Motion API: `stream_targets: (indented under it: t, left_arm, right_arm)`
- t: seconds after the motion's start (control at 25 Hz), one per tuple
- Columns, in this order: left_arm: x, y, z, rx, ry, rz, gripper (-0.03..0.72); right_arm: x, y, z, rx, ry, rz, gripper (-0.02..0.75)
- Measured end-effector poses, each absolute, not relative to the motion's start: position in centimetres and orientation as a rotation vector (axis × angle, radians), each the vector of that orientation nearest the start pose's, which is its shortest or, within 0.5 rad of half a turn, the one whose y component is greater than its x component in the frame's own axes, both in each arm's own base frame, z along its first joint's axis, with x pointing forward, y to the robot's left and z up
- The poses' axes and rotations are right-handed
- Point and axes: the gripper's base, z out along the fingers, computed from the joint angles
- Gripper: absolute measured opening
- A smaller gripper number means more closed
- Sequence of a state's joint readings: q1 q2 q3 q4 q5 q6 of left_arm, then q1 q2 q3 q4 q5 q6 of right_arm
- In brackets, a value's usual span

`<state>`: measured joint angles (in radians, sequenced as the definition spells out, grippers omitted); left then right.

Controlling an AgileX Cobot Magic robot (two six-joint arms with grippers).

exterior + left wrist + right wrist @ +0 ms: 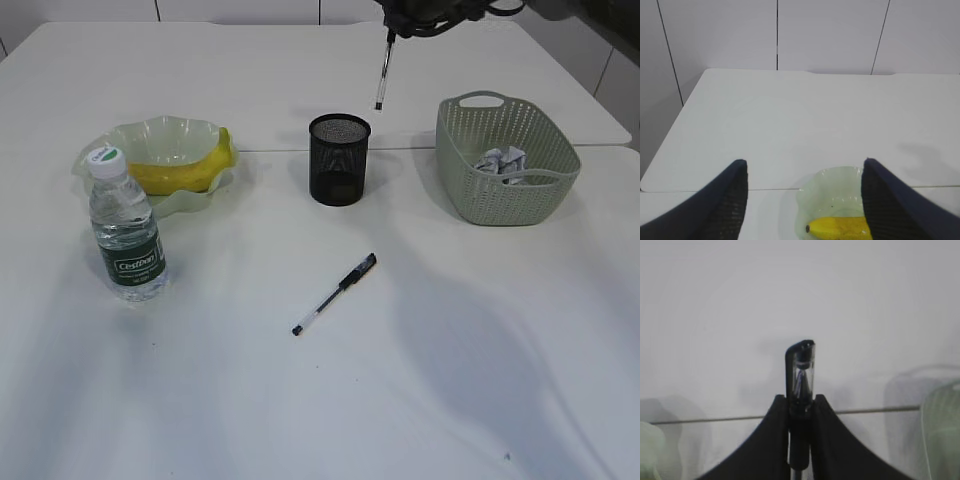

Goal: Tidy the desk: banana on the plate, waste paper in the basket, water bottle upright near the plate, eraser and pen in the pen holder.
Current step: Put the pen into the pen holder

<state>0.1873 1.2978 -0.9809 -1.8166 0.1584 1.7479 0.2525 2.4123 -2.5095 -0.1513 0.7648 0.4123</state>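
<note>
We noted the right fingers (pixel 800 405) clamped on a clear black-capped pen (pixel 383 75), hanging above and behind the black mesh pen holder (pixel 339 160). Left fingers (pixel 805 200) stood apart, empty, well short of the yellow banana (pixel 840 227) in the pale green scalloped plate (pixel 165 135). A second black pen (pixel 335 293) lay on the white worktop (pixel 300 400).
</note>
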Motion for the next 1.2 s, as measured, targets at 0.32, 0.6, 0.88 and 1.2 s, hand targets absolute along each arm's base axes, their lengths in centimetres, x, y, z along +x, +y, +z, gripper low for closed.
stream_targets:
  t: [0.32, 0.6, 0.88, 1.2]
  left_arm:
    - [29.6, 4.2, 35.3, -0.118, 1.756, -0.049, 0.488]
    - [29.6, 4.3, 35.2, -0.127, 1.759, -0.038, 0.475]
    - [29.6, 4.3, 35.2, -0.129, 1.760, -0.036, 0.475]
    - [29.6, 4.3, 35.2, -0.129, 1.760, -0.036, 0.465]
  right_arm:
    - [55.4, 13.6, 28.1, 0.103, 2.069, 0.265, 0.074]
    - [56.0, 14.0, 26.7, 0.122, 2.062, 0.322, 0.074]
    - [56.5, 14.4, 24.5, 0.146, 2.087, 0.366, 0.074]
    - [56.7, 15.0, 23.0, 0.122, 2.107, 0.374, 0.074]
